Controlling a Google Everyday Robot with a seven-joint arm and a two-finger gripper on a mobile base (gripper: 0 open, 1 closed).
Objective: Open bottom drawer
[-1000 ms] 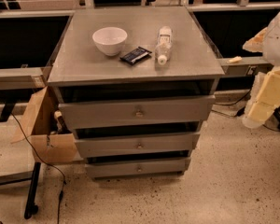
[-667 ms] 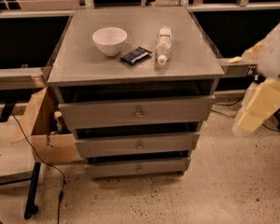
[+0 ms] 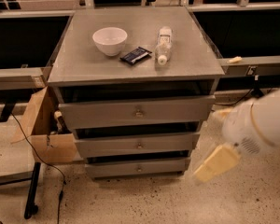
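A grey cabinet has three stacked drawers. The bottom drawer is the narrowest and lowest, just above the floor, with a small brassy knob at its centre. Its front sits close in under the middle drawer. The widest top drawer is above that. My gripper hangs at the end of the white arm, to the right of the cabinet at the height of the bottom drawer. It is apart from the drawer front and touches nothing.
On the cabinet top lie a white bowl, a dark packet and a clear bottle on its side. An open cardboard box stands at the cabinet's left, with a cable and a black stand leg on the speckled floor.
My arm and gripper have moved down and to the left, from beside the top drawer's height to low at the cabinet's right. The drawers have not moved.
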